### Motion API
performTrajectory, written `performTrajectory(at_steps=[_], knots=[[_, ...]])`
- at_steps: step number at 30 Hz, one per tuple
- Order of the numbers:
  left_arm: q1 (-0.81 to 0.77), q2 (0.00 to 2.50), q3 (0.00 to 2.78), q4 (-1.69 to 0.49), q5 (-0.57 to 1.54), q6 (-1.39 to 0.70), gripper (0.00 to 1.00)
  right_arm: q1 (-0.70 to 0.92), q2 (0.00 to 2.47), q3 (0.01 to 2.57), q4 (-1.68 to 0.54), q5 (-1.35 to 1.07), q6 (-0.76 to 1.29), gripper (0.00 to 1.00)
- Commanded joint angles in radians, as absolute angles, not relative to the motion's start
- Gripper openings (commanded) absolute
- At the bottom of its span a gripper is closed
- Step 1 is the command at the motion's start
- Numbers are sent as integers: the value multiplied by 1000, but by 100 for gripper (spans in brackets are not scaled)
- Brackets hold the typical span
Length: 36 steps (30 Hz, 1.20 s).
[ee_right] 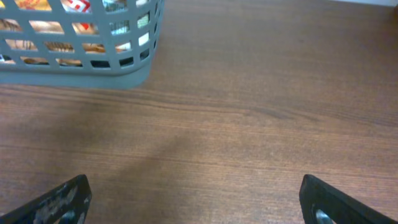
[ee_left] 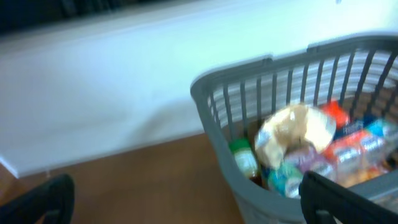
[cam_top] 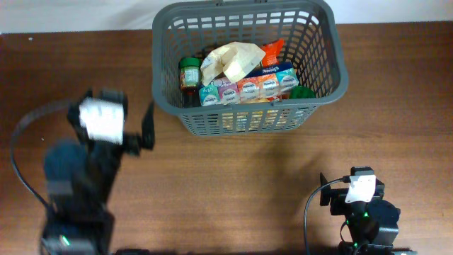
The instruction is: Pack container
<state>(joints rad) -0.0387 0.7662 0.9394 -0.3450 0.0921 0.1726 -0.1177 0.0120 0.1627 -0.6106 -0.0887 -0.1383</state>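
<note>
A brown wood-grain table (cam_top: 233, 184) fills most of the overhead view, with a white surface (cam_top: 71, 14) along its far edge. A green-lidded jar (cam_top: 189, 73) stands just left of a crumpled beige bag (cam_top: 230, 60). An orange packet (cam_top: 273, 49) pokes up behind a blue carton (cam_top: 277, 71). A row of pastel-lidded cups (cam_top: 244, 89) lies in front, with a dark green item (cam_top: 303, 92) at its right end.

Blurred grey container (ee_left: 208, 99) of groceries (ee_left: 292, 134) on brown table (ee_left: 155, 177), end effector (ee_left: 189, 202) jaws wide apart.

Left arm (cam_top: 90, 168) blurred overhead; basket (ee_right: 74, 76) cut off top-left
</note>
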Motion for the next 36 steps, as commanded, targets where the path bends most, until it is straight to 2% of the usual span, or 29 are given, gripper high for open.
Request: performTrajectory(at_steps=[1,6,13,20,36], knots=[[-44,526,608,-139,81,188,99,-112,3,157,-609,-97,-138,99],[-44,322,313,23,81,188,99,-112,3,157,-609,-97,-138,99],[-44,113,81,33,81,188,99,-112,3,157,-609,-97,-138,99],[-45,2,9,-43,81,188,99,-112,3,157,-609,-97,-138,99],[-46,5,9,-72,81,188,99,-112,3,157,-609,-97,-138,99]])
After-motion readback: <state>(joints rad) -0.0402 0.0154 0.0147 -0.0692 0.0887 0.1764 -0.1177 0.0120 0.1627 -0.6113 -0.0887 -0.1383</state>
